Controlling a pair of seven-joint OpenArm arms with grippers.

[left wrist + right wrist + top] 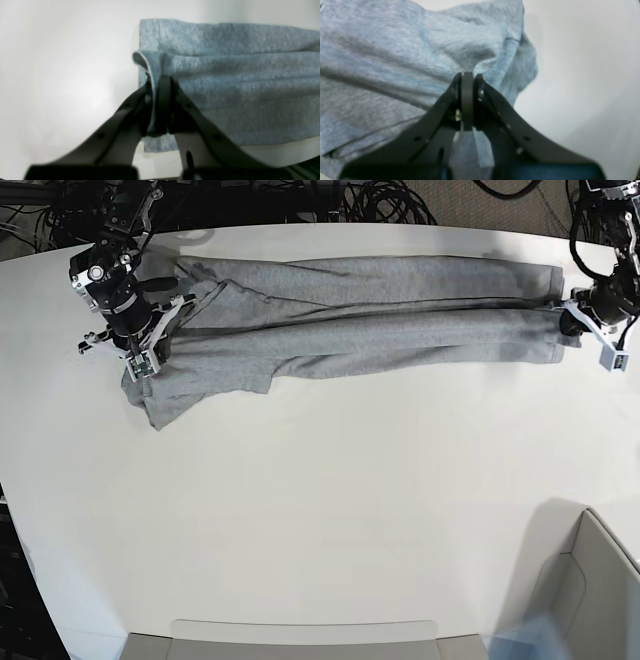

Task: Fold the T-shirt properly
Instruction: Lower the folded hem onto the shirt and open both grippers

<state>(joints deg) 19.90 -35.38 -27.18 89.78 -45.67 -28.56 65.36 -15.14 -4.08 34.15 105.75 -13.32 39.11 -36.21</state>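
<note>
The heather-grey T-shirt lies stretched lengthwise along the far side of the white table, folded into a long band; no lettering shows. My left gripper is at the band's right end in the base view. In the left wrist view, the left gripper is shut on a raised fold of the T-shirt at its corner. My right gripper is at the band's left end, by the sleeve. In the right wrist view, the right gripper is shut on bunched cloth of the T-shirt.
Dark cables lie beyond the table's far edge. A grey open box stands at the near right corner. A low pale tray edge runs along the near side.
</note>
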